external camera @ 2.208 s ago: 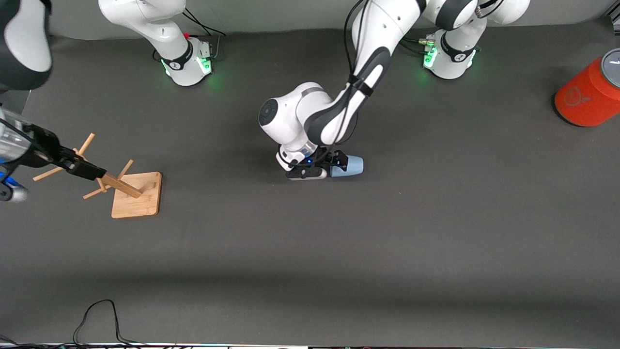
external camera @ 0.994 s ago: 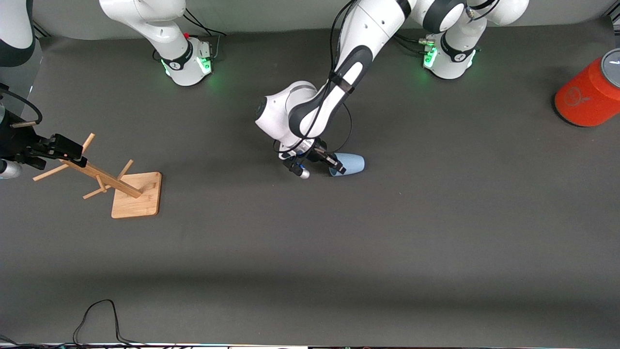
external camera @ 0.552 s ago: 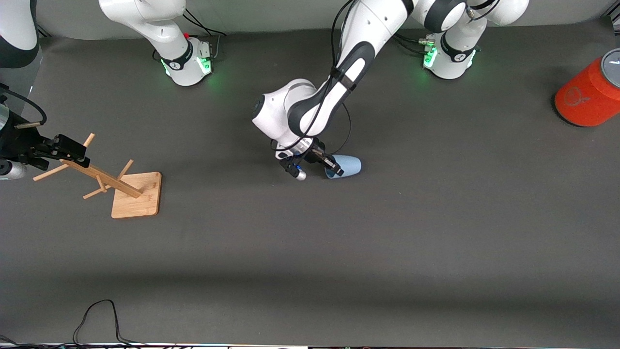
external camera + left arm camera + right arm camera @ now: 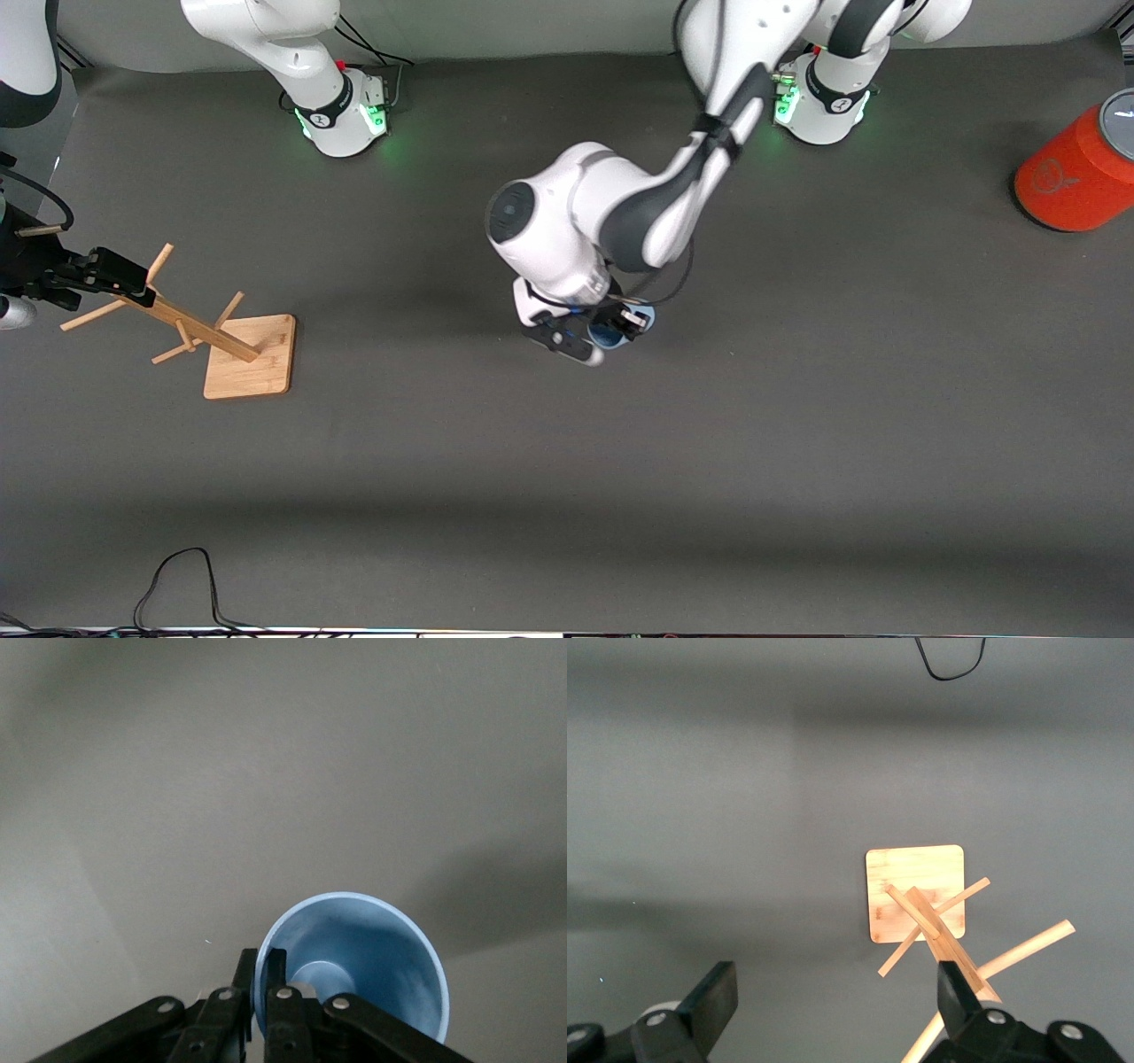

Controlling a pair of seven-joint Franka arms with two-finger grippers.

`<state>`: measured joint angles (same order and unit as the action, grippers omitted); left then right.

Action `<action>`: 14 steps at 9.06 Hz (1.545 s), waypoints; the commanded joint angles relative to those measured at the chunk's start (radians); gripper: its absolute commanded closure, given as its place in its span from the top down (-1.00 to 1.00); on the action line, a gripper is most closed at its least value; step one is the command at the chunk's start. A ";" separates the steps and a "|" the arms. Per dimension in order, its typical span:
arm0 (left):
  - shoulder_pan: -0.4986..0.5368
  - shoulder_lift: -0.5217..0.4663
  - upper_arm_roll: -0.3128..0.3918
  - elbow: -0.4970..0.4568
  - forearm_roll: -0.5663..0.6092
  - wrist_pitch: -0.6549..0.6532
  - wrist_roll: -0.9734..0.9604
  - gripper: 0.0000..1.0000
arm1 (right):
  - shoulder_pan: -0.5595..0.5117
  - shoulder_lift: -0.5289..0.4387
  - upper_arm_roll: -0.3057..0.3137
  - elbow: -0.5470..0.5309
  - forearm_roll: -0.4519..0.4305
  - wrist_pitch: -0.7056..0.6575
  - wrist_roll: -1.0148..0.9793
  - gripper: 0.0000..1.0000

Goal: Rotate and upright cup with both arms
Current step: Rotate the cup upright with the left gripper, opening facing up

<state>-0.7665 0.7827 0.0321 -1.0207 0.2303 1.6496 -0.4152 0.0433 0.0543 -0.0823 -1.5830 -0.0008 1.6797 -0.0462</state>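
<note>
Toward the right arm's end of the table stands a wooden rack (image 4: pixel 221 341) on its square base, pegs sticking out from a slanted post. Above the top of that rack hangs the right gripper (image 4: pixel 106 270), fingers (image 4: pixel 709 1001) spread wide apart and holding nothing, waiting. Seen from the right wrist, rack (image 4: pixel 921 904) off to the right, partly behind the right-hand finger, black cable (image 4: pixel 950 663) on the mat nearer the front camera than the rack.

Well apart from the rack, near the middle of the mat (image 4: pixel 567 461), sits the blue cup (image 4: pixel 640 317), mostly hidden under the left arm's wrist. Clamped on its rim: the left gripper (image 4: pixel 620 323), one finger inside the wall and one outside. From the left wrist, cup (image 4: pixel 354 957) mouth open toward the camera, fingers (image 4: pixel 266 988) pinched together on the wall.

Farthest from the rack, at the left arm's end, an orange can (image 4: pixel 1076 173) with a grey lid.
</note>
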 commanded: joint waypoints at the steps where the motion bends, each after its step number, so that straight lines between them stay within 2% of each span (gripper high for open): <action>1: 0.071 -0.055 -0.004 -0.001 -0.144 0.089 -0.132 -1.00 | 0.007 -0.005 0.001 -0.005 -0.011 0.003 -0.024 1.00; 2: 0.108 -0.097 -0.004 -0.048 -0.210 0.154 -0.148 -1.00 | 0.007 -0.007 0.001 -0.006 -0.011 0.003 -0.043 1.00; 3: 0.119 -0.159 -0.004 -0.173 -0.219 0.264 -0.157 -1.00 | 0.006 -0.007 -0.004 -0.005 -0.010 0.005 -0.094 1.00; 4: 0.124 -0.227 -0.003 -0.341 -0.220 0.420 -0.189 -1.00 | 0.004 -0.005 -0.008 0.000 -0.004 0.005 -0.095 1.00; 5: 0.121 -0.294 -0.003 -0.553 -0.214 0.617 -0.236 -1.00 | 0.006 -0.005 -0.008 0.003 0.002 0.003 -0.084 1.00; 6: 0.110 -0.321 -0.003 -0.661 -0.203 0.741 -0.307 -1.00 | 0.007 -0.005 -0.007 0.002 0.007 0.003 -0.054 1.00; 8: 0.089 -0.304 -0.001 -0.796 -0.197 0.952 -0.335 -1.00 | 0.006 -0.011 -0.008 -0.005 0.030 0.000 -0.002 1.00; 9: 0.089 -0.283 0.000 -0.850 -0.192 1.054 -0.352 -1.00 | 0.006 -0.011 -0.008 -0.002 0.033 -0.006 0.020 1.00; 11: 0.046 -0.240 0.026 -0.861 -0.172 1.087 -0.372 -1.00 | 0.006 -0.005 -0.008 0.005 0.030 -0.006 0.022 1.00; 13: -0.138 -0.192 0.206 -0.857 -0.051 1.087 -0.501 -1.00 | 0.006 0.004 -0.007 0.006 0.027 -0.006 0.022 1.00; 14: -0.178 -0.184 0.236 -0.857 -0.045 1.087 -0.520 -1.00 | 0.006 0.004 -0.004 0.008 0.021 -0.005 0.022 1.00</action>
<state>-0.8697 0.5588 0.1976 -1.8740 0.1522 2.7304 -0.8814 0.0454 0.0565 -0.0851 -1.5828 0.0144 1.6786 -0.0443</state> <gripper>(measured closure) 0.925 0.000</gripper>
